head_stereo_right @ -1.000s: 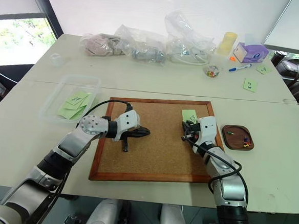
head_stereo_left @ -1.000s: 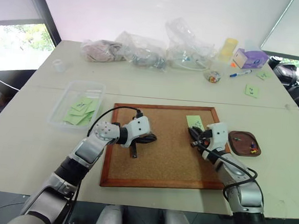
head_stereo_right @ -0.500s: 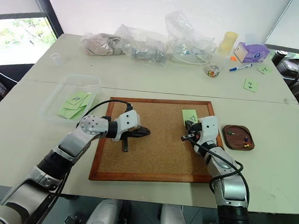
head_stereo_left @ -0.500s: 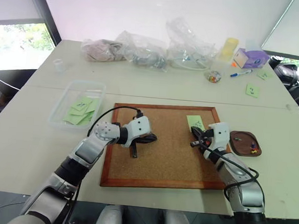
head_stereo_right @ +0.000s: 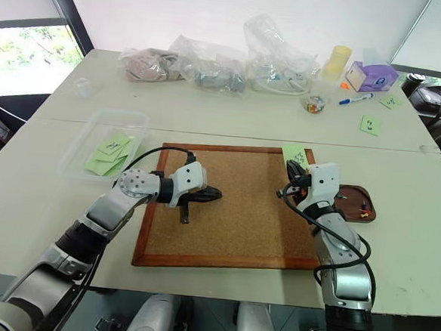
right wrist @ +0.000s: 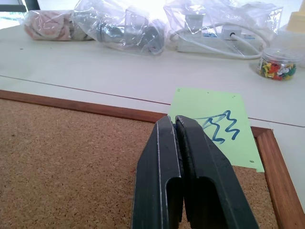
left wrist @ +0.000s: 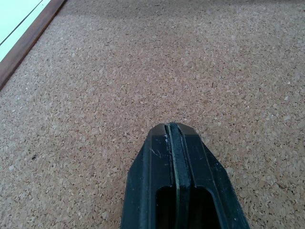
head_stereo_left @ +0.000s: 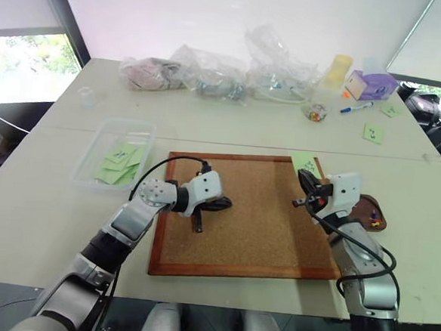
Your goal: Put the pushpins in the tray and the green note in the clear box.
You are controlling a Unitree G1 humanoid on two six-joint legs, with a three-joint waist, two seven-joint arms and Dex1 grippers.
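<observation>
Your right gripper (right wrist: 175, 123) pinches green note (right wrist: 212, 123), note lapping cork board (head_stereo_left: 240, 212) frame at 1 o'clock corner. Left gripper (left wrist: 170, 131) pressed together, empty, over cork. Tray (head_stereo_right: 365, 202) with pushpins (head_stereo_right: 364, 214) at 3 o'clock; clear box (head_stereo_left: 115, 154) at 9.

This looks like an office or meeting room: a wide pale table (head_stereo_left: 42, 221) by big windows (head_stereo_left: 20, 60) with roller blinds, a cork board (head_stereo_left: 247, 213), sticky notes (head_stereo_left: 372, 133), a marker pen (head_stereo_left: 355, 109), a jar of pushpins (head_stereo_left: 314, 112) and a tissue box (head_stereo_left: 370, 86).
</observation>
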